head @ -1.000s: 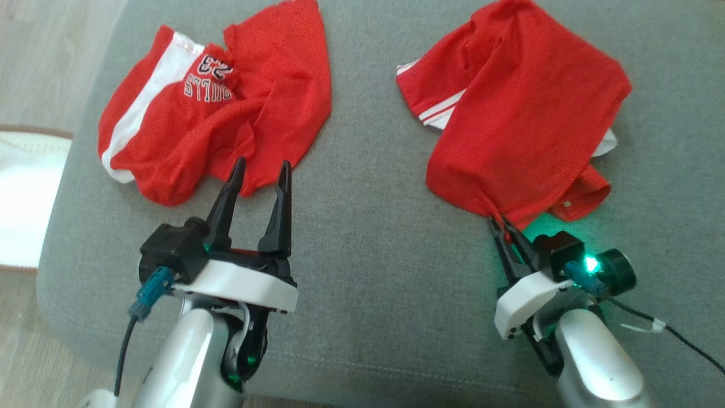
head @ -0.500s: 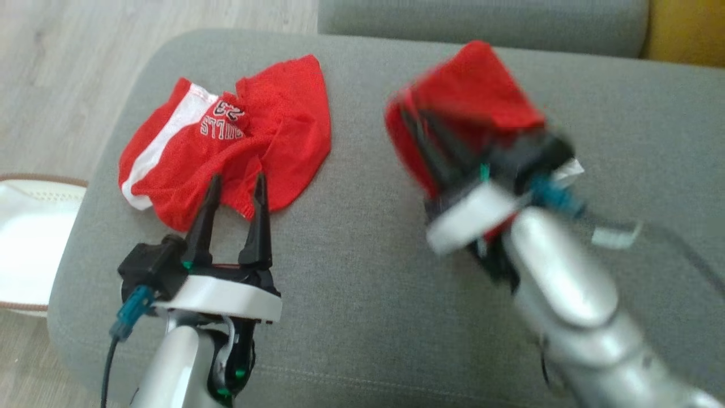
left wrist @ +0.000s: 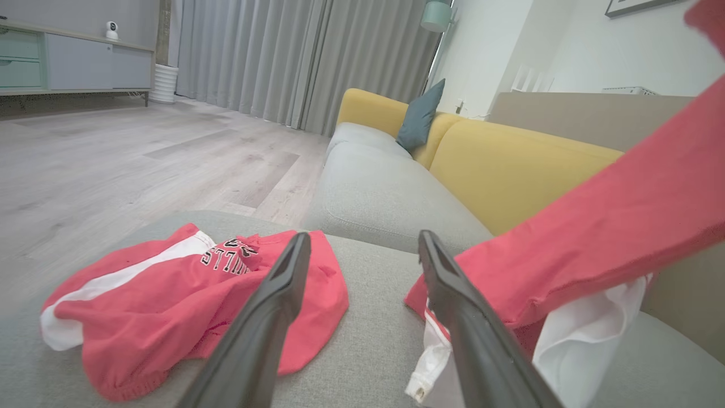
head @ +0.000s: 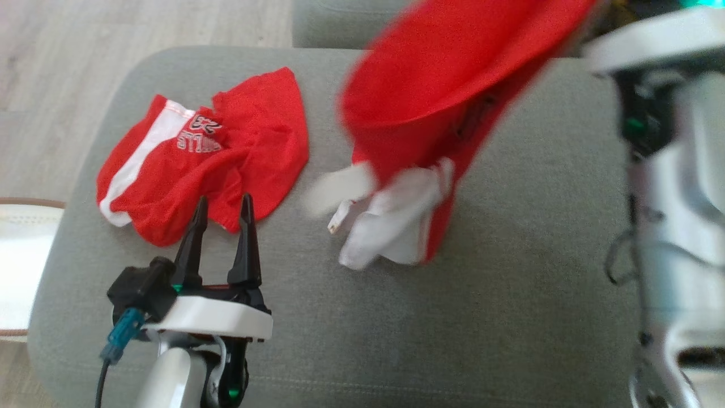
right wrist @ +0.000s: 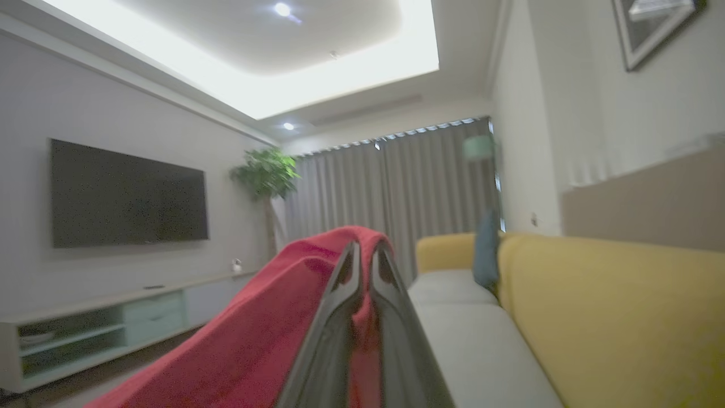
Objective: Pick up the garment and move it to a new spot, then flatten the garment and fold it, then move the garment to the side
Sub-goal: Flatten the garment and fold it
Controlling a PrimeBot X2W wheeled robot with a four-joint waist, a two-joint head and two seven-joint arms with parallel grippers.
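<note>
Your right claw (right wrist: 365, 252), clamped on the white-lined red fabric garment (head: 442, 90), is now hoisting it off the grey fabric cushion (head: 510, 294), apparently starting relocation; your left claw (head: 224, 199) is gaping.

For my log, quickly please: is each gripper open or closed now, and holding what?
Left gripper: open, holding nothing, fingers pointing toward the red shorts.
Right gripper: closed on the lifted red garment.

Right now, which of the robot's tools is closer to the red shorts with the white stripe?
Left. The left tool sits open, fingertips at the near edge of the striped shorts; the right tool is raised far to the right, shut on the other red garment.
</note>
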